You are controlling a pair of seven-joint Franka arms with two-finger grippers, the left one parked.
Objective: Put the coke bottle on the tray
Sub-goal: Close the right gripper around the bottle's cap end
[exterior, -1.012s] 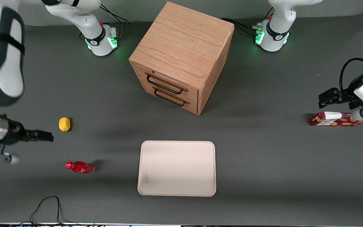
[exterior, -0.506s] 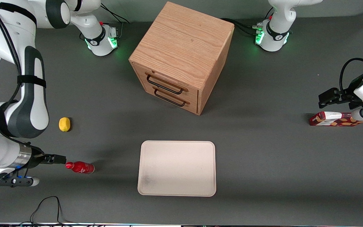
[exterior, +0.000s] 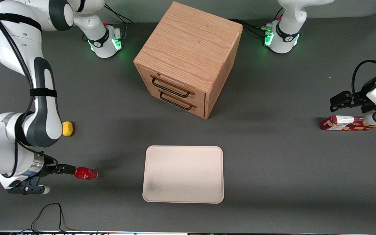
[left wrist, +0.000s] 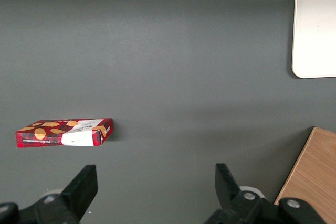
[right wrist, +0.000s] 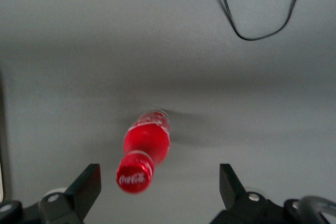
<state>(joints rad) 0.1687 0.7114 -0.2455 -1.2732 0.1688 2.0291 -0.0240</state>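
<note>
Coke bottle (exterior: 86, 173) lying on the dark grey bench (exterior: 273, 169) toward the working arm's end, close to the bench edge nearest the front camera and well apart from the tray (exterior: 183, 174). Seen from the right wrist camera, the bottle (right wrist: 145, 150) shows its red cap with white script facing the lens, and it sits in the gap between the two fingertips (right wrist: 86, 182) without touching either; it lies closer to one finger than to the other. Gripper (exterior: 68, 169) held over the bottle's cap end, its fingers spread wide and grasping nothing.

Tray lying flat near the middle of the bench's front-camera edge, a faint dark smudge in one of its corners nearest that edge. Wooden drawer cabinet (exterior: 188, 58) standing farther from the front camera than the tray, its two black handles turned toward the tray. Yellow lemon (exterior: 67, 128) resting on the bench farther from the front camera than the bottle, partly hidden by the working arm. Red-and-orange carton (exterior: 346, 123) lying at the parked arm's end of the bench. Black cable (right wrist: 262, 9) looped on the bench near the front-camera edge.
</note>
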